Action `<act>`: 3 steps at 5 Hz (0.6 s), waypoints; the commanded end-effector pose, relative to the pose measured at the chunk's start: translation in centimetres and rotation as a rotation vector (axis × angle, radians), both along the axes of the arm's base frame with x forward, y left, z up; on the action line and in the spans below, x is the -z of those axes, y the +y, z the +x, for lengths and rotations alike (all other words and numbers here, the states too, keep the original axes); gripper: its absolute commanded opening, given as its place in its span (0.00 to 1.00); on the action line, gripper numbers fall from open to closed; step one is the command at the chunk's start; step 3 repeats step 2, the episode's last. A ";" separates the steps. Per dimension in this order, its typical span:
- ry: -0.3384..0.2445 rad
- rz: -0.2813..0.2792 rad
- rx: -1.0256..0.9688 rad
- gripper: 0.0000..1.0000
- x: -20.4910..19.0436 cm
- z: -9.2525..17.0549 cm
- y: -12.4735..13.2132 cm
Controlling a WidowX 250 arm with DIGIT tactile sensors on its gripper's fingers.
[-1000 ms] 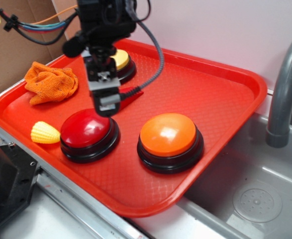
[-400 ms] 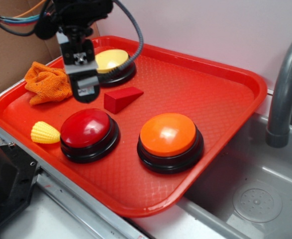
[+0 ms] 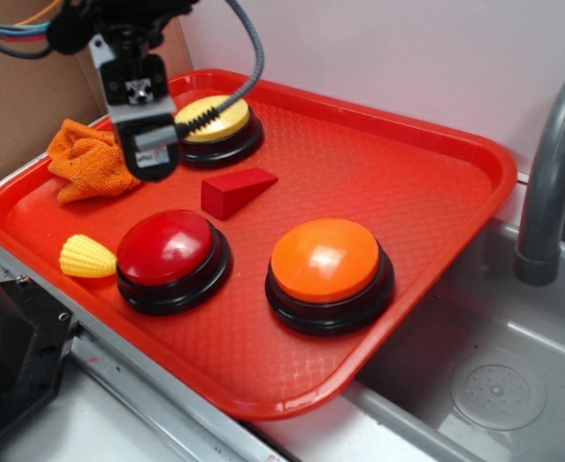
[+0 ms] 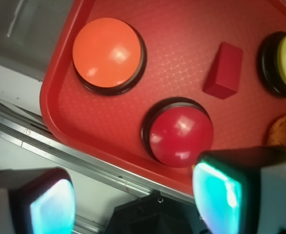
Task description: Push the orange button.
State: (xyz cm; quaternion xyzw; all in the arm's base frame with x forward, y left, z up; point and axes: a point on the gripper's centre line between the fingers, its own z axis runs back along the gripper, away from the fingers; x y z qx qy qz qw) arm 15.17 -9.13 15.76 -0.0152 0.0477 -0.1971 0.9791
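Note:
The orange button (image 3: 325, 260), a glossy orange dome on a black base, sits on the front right part of the red tray (image 3: 407, 173). The wrist view has it at the upper left (image 4: 108, 53). My gripper (image 3: 152, 159) hangs in the air over the tray's back left, between the orange cloth (image 3: 89, 159) and the yellow button (image 3: 215, 117), well away from the orange button. In the wrist view the gripper (image 4: 135, 204) is open, its pads far apart with nothing between them.
A dark red button (image 3: 171, 248) stands left of the orange one, with a red wedge block (image 3: 236, 191) behind it. A yellow corn toy (image 3: 87, 258) lies at the tray's front left. A grey faucet (image 3: 552, 173) and sink (image 3: 494, 385) are on the right.
My gripper has moved slightly left and up. The wedge now shows fully. No button has moved.

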 end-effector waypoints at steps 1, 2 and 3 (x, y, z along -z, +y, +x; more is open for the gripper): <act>-0.113 -0.005 -0.008 1.00 -2.6 -0.3 -0.2; -0.132 0.043 -0.011 1.00 -2.8 -0.4 -0.1; -0.132 0.043 -0.011 1.00 -2.8 -0.4 -0.1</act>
